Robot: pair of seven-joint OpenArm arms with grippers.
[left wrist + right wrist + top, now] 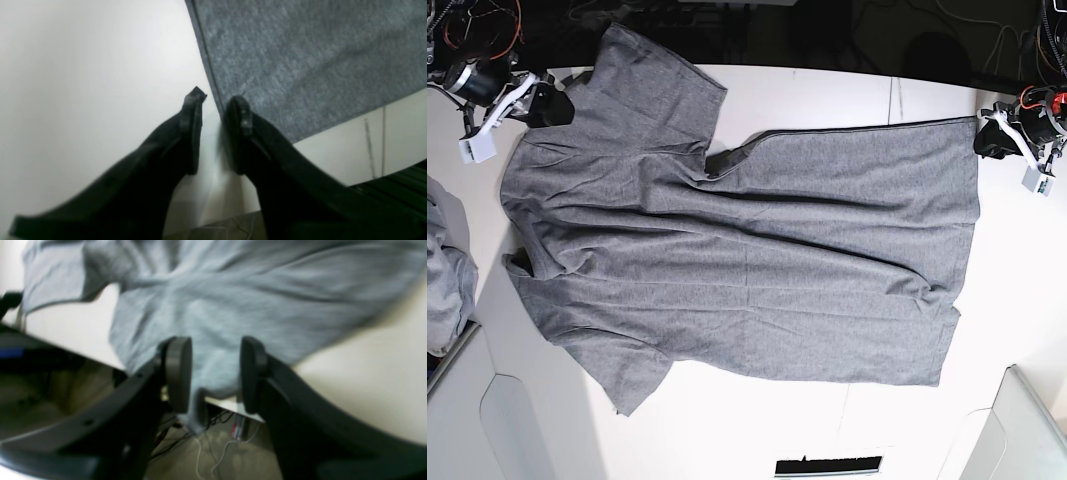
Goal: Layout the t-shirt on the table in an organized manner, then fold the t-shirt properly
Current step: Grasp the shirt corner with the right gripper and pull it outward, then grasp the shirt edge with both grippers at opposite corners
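The grey t-shirt (747, 260) lies spread on the white table (847, 95), collar end to the left and hem to the right, with wrinkles and one sleeve (652, 85) reaching the far edge. My left gripper (982, 138) is at the hem's far corner. In the left wrist view it (215, 106) is open, jaws a little apart, and the shirt's edge (300, 60) ends at one finger (238, 113). My right gripper (557, 105) is at the far shoulder. In the right wrist view it (215, 373) is open astride shirt fabric (213, 323) that hangs over the table edge.
Another grey garment (447, 270) lies at the table's left edge. White bins stand at the near left (487, 420) and near right (1027, 430). A thin dark seam (892, 100) crosses the table. The floor with cables (213, 446) lies beyond the far edge.
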